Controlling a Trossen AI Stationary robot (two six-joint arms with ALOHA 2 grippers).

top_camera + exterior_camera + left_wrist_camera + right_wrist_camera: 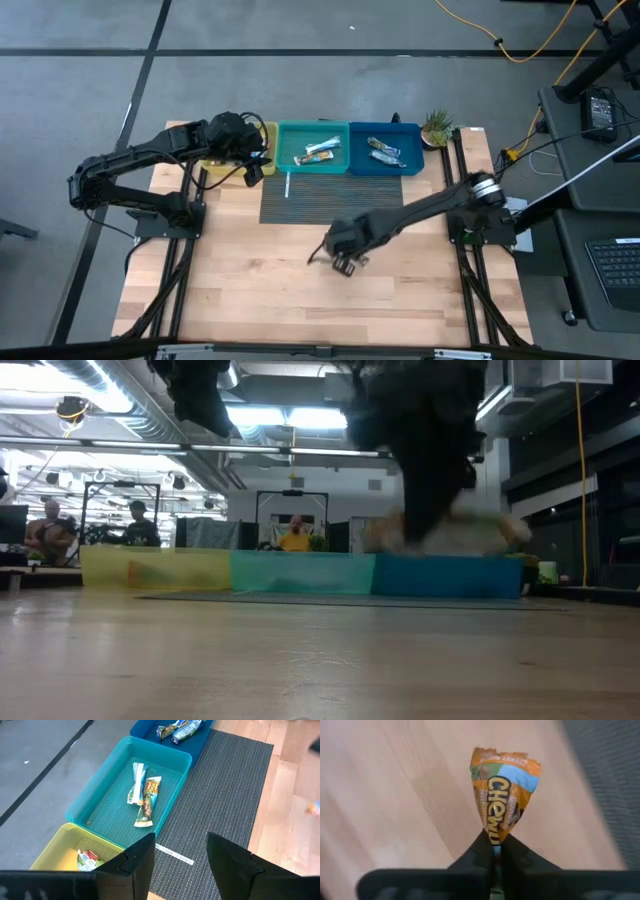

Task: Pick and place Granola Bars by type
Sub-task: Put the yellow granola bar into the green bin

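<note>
Right wrist view: orange bar [504,795], "CHEWY" print with green and blue patches, pinched at one end by the right gripper [495,851], above bare wood mid-table [300,290]. Far side: yellow tray [60,851], teal tray [102,805] with two bars [144,794], blue tray [385,165], grey mat [220,795] with a white strip [172,854]. Left gripper [180,862] spread apart, empty, over the yellow tray's edge.

Wooden table [250,290]; dark mat [330,200]; three bins [313,168].

The orange granola bar [504,795] reads "CHEW", apparently cut short; the white strip's [173,854] print is illegible.
</note>
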